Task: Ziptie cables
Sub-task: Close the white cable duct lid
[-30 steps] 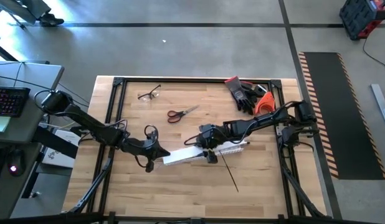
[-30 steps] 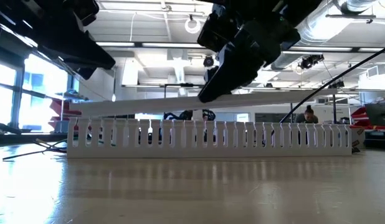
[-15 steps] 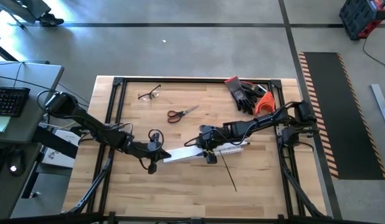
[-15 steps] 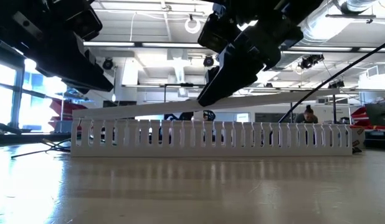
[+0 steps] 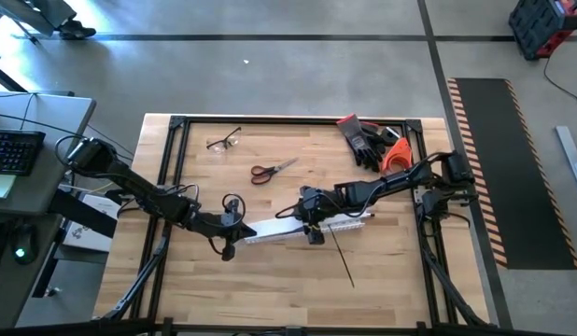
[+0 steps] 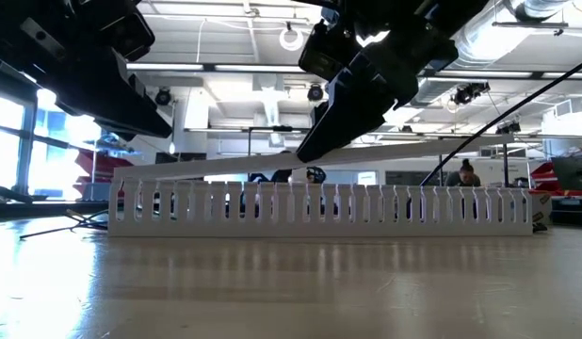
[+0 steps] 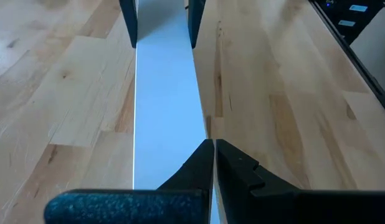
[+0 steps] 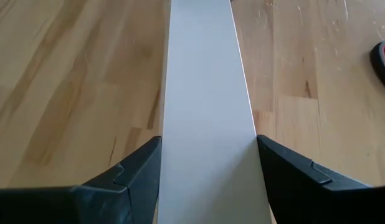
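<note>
**Desk:** What is the right gripper (image 8: 208,140) doing?

**Me:** It is gripping the white cover strip (image 8: 205,93) across its width. I am seeing one dark finger (image 8: 127,177) pressing each long edge, so the jaws are standing partly apart with the strip filling the gap. In the low view the strip is slanting. One end is resting on top of the white slotted duct (image 6: 319,202) and the other is rising clear of it.

**Desk:** And the left one?

**Me:** The left gripper (image 7: 214,146) is sitting fully closed with nothing between its fingers. Its tips are pointing along the strip, right at one long edge near the end. I cannot tell whether they are touching it. From above, it is hovering at the strip's end, opposite the right gripper.

**Desk:** Where is the ziptie (image 5: 344,259)?

**Me:** It is sticking up into the air as a thin black line. It is running from just beside the duct toward the near edge, close to the right gripper but apart from it.

**Desk:** The cables?

**Me:** I am not making them out, so I cannot tell where they are lying.

**Desk:** Anything else?

**Me:** Red-handled scissors (image 5: 273,170), glasses (image 5: 224,141) and black gloves (image 5: 366,142) are lying well apart, toward the far side.
</note>
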Action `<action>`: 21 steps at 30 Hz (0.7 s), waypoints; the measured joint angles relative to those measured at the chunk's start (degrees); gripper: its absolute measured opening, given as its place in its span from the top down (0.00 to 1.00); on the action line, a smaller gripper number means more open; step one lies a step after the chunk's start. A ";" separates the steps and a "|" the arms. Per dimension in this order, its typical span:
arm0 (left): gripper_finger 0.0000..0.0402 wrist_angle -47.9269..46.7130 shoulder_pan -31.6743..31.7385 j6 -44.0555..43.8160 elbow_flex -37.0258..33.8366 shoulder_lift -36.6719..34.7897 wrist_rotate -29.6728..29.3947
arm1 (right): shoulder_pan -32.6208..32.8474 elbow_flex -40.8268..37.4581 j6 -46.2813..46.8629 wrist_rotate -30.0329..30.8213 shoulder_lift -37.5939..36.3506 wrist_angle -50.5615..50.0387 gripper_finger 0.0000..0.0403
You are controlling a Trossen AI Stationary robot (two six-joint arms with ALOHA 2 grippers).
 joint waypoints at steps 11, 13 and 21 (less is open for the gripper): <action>1.00 -0.21 0.00 0.02 0.00 1.46 -0.06 | 0.00 0.00 0.84 -1.11 0.00 0.05 0.47; 1.00 -0.19 0.00 -0.02 0.00 1.87 -0.07 | -0.07 0.00 0.86 -1.56 0.00 1.27 0.47; 1.00 -0.12 0.00 -0.46 0.00 1.97 -0.03 | -0.11 0.00 2.18 -2.93 0.02 0.50 0.47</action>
